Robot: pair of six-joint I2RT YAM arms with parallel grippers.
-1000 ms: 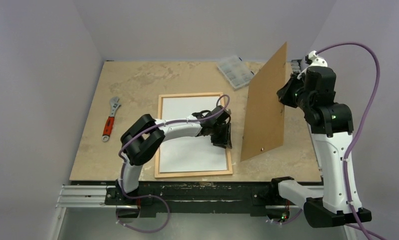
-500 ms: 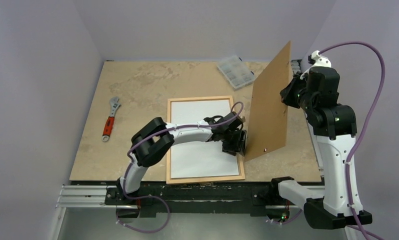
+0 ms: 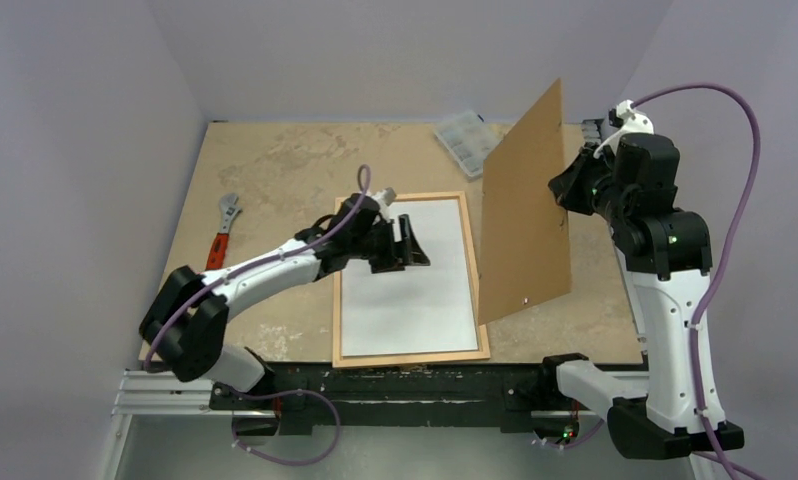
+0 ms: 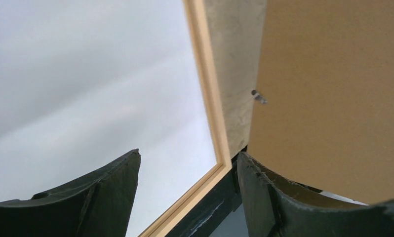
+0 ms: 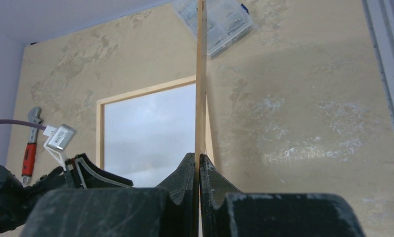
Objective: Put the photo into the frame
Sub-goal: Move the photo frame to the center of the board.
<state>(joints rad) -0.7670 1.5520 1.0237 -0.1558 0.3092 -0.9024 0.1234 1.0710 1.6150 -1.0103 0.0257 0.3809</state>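
Observation:
The light wood frame [image 3: 411, 358] lies flat on the table's middle. A white sheet [image 3: 415, 300] fills it: the photo, plain back up, its picture side hidden. My left gripper [image 3: 415, 245] hovers open over the sheet's far part, holding nothing. In the left wrist view the white sheet [image 4: 86, 98] and the frame's rail [image 4: 208, 98] lie below my open gripper [image 4: 187, 163]. My right gripper [image 3: 565, 190] is shut on the brown backing board [image 3: 523, 215], held upright just right of the frame. The right wrist view shows the board's thin edge [image 5: 201, 74] in my shut gripper [image 5: 199, 163].
A red-handled wrench [image 3: 221, 238] lies at the table's left. A clear parts box [image 3: 469, 143] sits at the back, behind the board; it also shows in the right wrist view [image 5: 219, 22]. The frame's near rail lies close to the table's front edge.
The frame with the sheet slid to the right. My left gripper then left its right rail and moved back left over the sheet. The board shifted slightly left.

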